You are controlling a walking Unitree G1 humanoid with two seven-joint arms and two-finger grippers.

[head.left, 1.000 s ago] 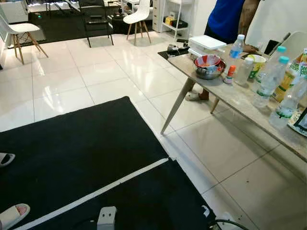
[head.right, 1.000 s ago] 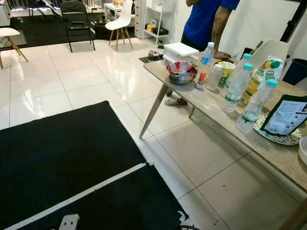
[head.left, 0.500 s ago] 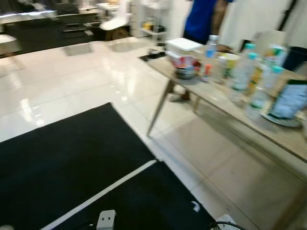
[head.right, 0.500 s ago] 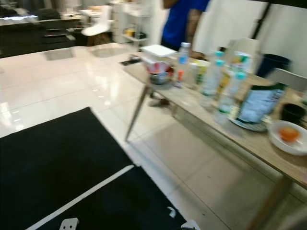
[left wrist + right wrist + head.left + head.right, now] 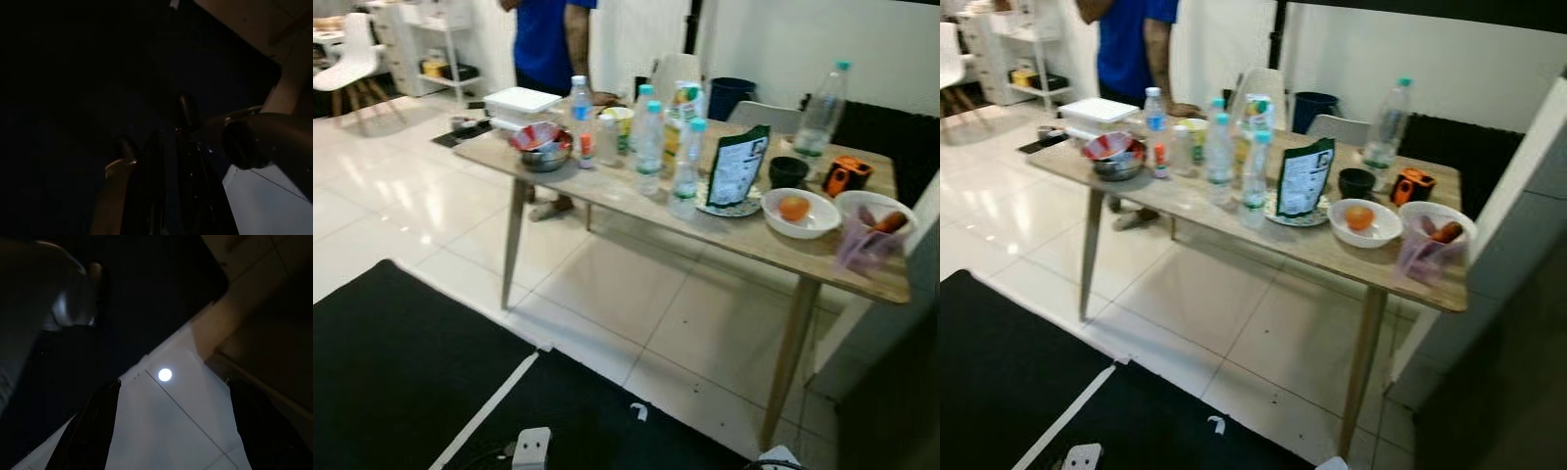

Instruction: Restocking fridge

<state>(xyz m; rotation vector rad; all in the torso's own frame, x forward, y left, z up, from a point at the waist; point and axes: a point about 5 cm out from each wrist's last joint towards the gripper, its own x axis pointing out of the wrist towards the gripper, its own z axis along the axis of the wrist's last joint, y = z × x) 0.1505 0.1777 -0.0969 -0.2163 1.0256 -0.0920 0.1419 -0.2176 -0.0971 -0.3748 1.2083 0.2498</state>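
The groceries to be restocked stand on the wooden tabletop (image 5: 1234,220), which runs from the upper left toward the right of the head views with its long axis slanting down to the right; both arms hang low by the floor, so the goods lie well ahead of and above both sets of jaws, and neither arm looks clearly nearer.

The right gripper (image 5: 171,431) has its jaws apart, two dark fingers framing pale floor tile and a bright reflected spot; the left gripper (image 5: 156,147) sits in deep shade, and I cannot tell whether its jaws are apart or together.

On the tabletop, from left to right: a white lidded box (image 5: 1097,110); a steel bowl (image 5: 1116,159); a cluster of water bottles (image 5: 1253,181) with teal caps, upright; a dark standing pouch (image 5: 1304,178) on a plate; a black cup (image 5: 1356,182); a white bowl holding an orange fruit (image 5: 1359,217); an orange-and-black object (image 5: 1411,185); a clear tub of produce (image 5: 1430,243) at the near right corner; a taller bottle (image 5: 1386,122) stands at the far edge.

A person in a blue shirt (image 5: 1131,44) stands behind the far left end; a black mat (image 5: 401,362) covers the floor at lower left; the open tile between mat and table legs looks like the way in, and a dark block at far right crowds that end.
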